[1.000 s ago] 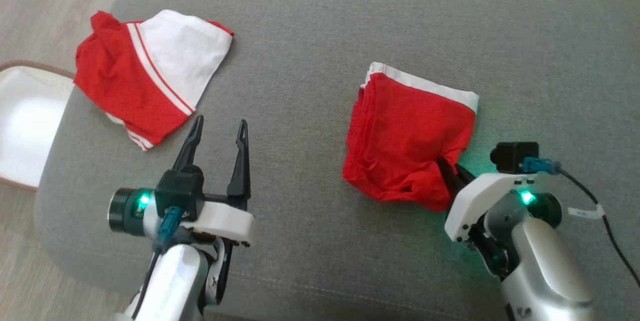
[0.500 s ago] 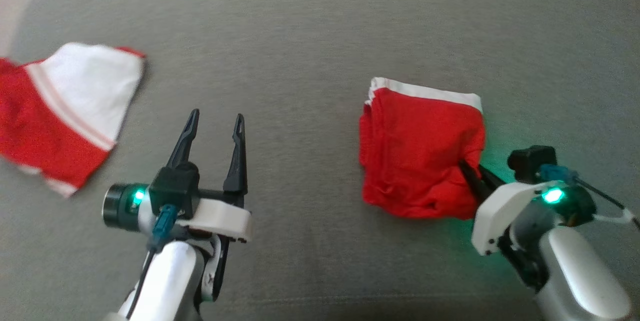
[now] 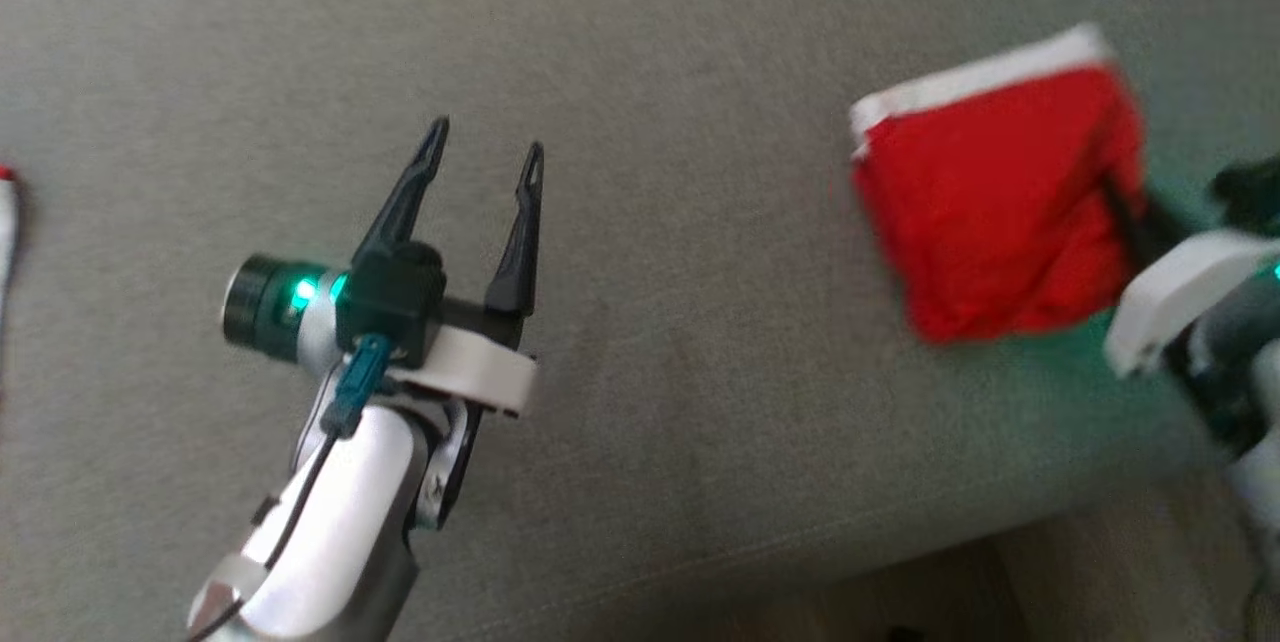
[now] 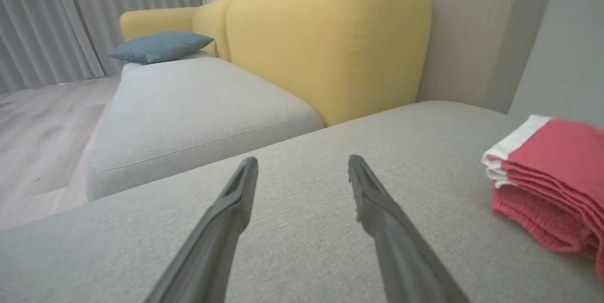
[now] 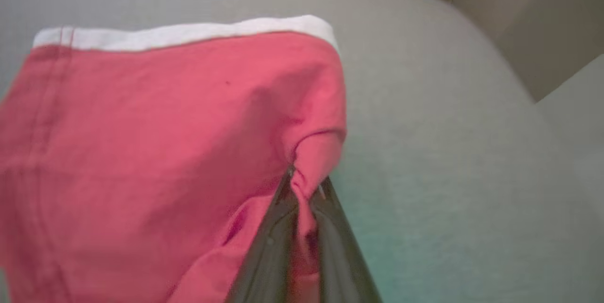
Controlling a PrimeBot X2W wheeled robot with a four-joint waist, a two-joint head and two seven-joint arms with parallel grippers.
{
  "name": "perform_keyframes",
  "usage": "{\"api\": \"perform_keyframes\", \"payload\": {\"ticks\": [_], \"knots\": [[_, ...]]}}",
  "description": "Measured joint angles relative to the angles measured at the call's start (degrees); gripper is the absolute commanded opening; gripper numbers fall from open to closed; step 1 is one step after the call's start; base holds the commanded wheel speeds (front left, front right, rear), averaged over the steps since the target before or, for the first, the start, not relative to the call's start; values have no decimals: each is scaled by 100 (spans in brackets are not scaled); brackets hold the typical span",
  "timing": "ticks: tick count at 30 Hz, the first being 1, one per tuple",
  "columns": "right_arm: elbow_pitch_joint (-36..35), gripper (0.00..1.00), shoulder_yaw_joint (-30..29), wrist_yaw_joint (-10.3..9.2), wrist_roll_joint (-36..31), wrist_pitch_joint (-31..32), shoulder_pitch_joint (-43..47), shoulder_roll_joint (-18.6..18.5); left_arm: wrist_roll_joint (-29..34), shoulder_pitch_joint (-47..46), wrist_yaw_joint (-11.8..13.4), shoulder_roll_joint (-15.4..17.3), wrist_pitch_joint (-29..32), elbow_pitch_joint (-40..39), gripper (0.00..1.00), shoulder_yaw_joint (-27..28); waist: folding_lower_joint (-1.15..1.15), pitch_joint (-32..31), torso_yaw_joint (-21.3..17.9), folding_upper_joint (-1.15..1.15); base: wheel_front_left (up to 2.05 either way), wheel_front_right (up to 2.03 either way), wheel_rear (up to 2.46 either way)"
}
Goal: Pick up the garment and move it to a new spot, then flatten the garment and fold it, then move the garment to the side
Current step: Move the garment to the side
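The garment (image 3: 1000,202) is a folded red piece with a white band along its far edge, lying on the grey cushion (image 3: 650,42) at the right. My right gripper (image 3: 1125,207) is shut on its right edge; the right wrist view shows the garment (image 5: 155,152) with a pinch of red cloth between the two fingers of the right gripper (image 5: 304,182). My left gripper (image 3: 485,147) hovers open over bare cushion to the left, nothing between its fingers. In the left wrist view the left gripper (image 4: 302,171) points across the cushion, with the garment (image 4: 552,175) at the right edge.
A sliver of another red and white cloth (image 3: 5,212) sits at the far left edge. The cushion's front edge (image 3: 800,547) runs low across the head view, with floor (image 3: 1080,582) beyond. A yellow sofa back (image 4: 330,34), a pale seat (image 4: 188,105) and a blue pillow (image 4: 158,46) stand beyond.
The head camera has swung right and tilted, so the other cloth slid out to the left. The right gripper stays shut on the garment, which now lies further right, near the cushion's corner.
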Motion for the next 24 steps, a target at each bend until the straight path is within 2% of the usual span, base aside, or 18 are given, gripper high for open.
{"api": "perform_keyframes", "payload": {"ticks": [5, 24], "knots": [[310, 0, -303, 0, -1, -283, -670, -279, 190, -375, -131, 64, 141, -131, 100, -133, 0, 442, -198, 0, 0, 0, 0], [1045, 0, -1555, 0, 1, -853, -1513, -307, 592, -1443, -361, 140, 396, -544, 100, -527, 1, 1681, -321, 0, 0, 0, 0]]}}
